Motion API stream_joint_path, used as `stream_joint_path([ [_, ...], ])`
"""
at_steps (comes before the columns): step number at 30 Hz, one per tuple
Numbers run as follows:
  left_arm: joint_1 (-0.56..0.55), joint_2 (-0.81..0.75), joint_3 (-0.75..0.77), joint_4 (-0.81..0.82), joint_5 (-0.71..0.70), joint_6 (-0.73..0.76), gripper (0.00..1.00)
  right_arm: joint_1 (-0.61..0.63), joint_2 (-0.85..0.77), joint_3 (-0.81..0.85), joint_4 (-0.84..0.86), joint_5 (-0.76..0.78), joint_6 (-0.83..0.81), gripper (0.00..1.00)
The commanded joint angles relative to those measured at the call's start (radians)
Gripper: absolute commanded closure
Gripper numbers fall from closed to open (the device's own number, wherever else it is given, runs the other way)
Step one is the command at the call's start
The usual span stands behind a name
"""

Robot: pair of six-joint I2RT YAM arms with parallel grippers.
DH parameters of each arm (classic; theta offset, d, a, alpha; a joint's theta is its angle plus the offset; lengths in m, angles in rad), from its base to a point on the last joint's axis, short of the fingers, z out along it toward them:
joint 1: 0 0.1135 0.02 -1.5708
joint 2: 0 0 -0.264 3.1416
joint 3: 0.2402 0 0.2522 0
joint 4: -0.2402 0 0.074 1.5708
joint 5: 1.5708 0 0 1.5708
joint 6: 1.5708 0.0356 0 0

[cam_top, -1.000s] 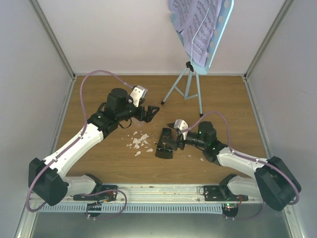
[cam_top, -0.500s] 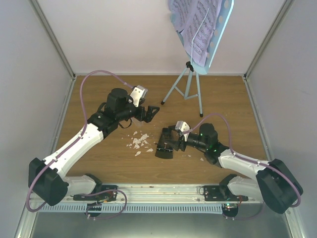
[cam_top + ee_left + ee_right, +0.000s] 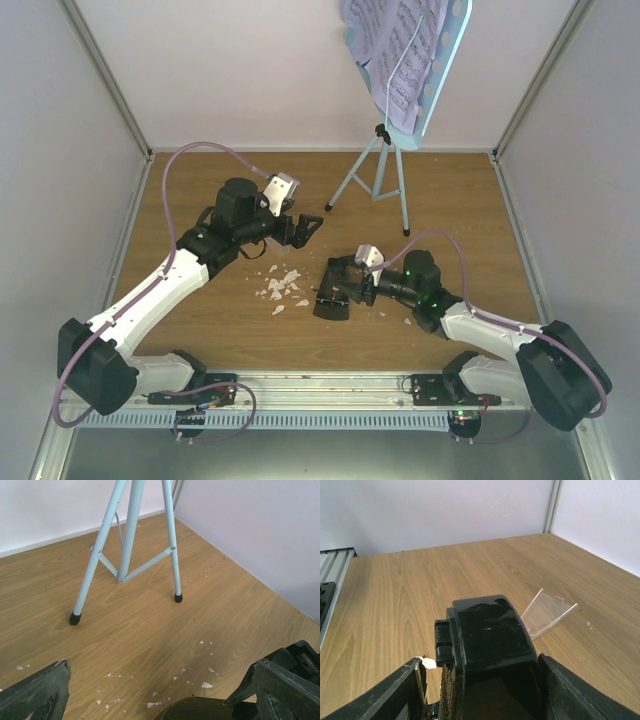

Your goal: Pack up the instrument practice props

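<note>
**Top view.** Your right gripper (image 3: 343,283) is down at the metronome (image 3: 330,300). The metronome sits near the middle of the wood-grain table (image 3: 230,330), just right of a scatter of white crumbs (image 3: 283,285). Your left gripper (image 3: 308,230) hangs beside the crumbs, jaws spread wide and holding nothing. The music stand (image 3: 385,170) is upright at the back with the sheet-music pages (image 3: 385,50) on its desk, and neither gripper is near it.

**Left wrist.** You see only the music stand (image 3: 131,540) from the legs down, its dark feet planted on the wood. A few white crumbs (image 3: 205,684) lie in front of it. The left gripper (image 3: 161,670) shows one finger in each lower corner, well apart.

**Right wrist.** The metronome (image 3: 487,640) stands between the fingers (image 3: 410,690) of the right gripper (image 3: 482,672). There is a visible gap on one side, so I read the jaws as straddling it and not clamped. The clear cover (image 3: 547,612) lies on the table beyond it, apart from the body.

**Step in hand.** This looks like the first pick — the metronome — with the stand and pages not yet dealt with.

**Next move.** Close squarely on the two flanks. The body looks glossy and tapered, so a high or skewed pinch could squirt it out. The cover will need its own pick. No box or bag shows in any view, so I can't tell you where things go.

**Surface and room.** The tabletop is smooth and level, crumb-strewn at the centre. It is boxed in by plain white walls (image 3: 250,70) on three sides.
</note>
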Motion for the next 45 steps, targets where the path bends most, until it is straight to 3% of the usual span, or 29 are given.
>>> stream_joint_path([
  [1,0.003,-0.002,0.005,0.046,0.014,0.014,0.01,-0.007,-0.003,-0.016,0.050,-0.004,0.012,0.39],
  [18,0.003,-0.001,0.004,0.047,0.015,0.013,0.01,-0.016,0.031,-0.020,0.075,-0.012,0.028,0.47],
  [45,0.003,-0.004,0.002,0.050,0.026,0.011,0.01,-0.033,0.087,0.024,0.069,-0.007,0.059,0.43],
])
